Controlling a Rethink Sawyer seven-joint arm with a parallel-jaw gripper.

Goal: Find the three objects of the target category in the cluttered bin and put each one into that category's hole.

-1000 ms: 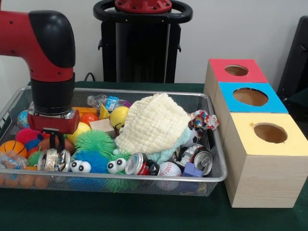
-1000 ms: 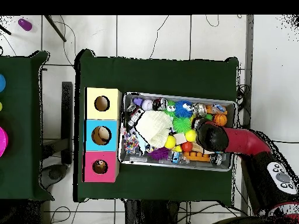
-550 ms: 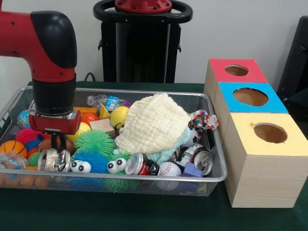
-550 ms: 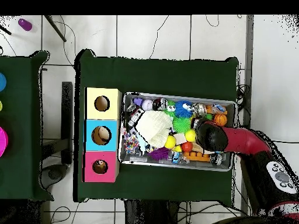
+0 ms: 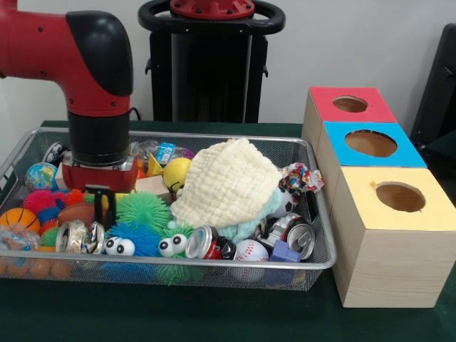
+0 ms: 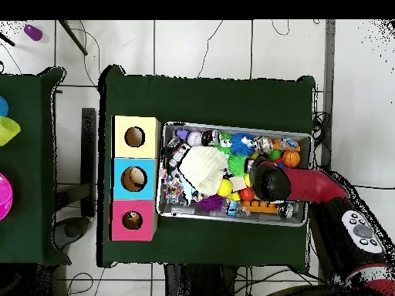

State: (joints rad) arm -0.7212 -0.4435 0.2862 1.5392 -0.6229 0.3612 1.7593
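Bin (image 5: pixel 324 260) sits just beside the yellow box (image 5: pixel 395 239), crammed with junk: crushed cans (image 5: pixel 214 246) at its near edge, cream cloth (image 5: pixel 228 182) piled mid-bin, gripper (image 5: pixel 100 203) hanging just left of the green spiky ball (image 5: pixel 142 210). Can't tell whether the claw's apart or together.

Robotics lab: green-clothed table (image 6: pixel 208 96), tiled floor (image 6: pixel 231 46) with loose cables (image 6: pixel 208 42), colour-topped test boxes (image 5: pixel 370 146) beside the arm (image 5: pixel 92 78).

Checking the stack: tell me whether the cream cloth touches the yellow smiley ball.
Touching. In the front view the cream cloth overlaps the yellow smiley ball's edge, with no gap.
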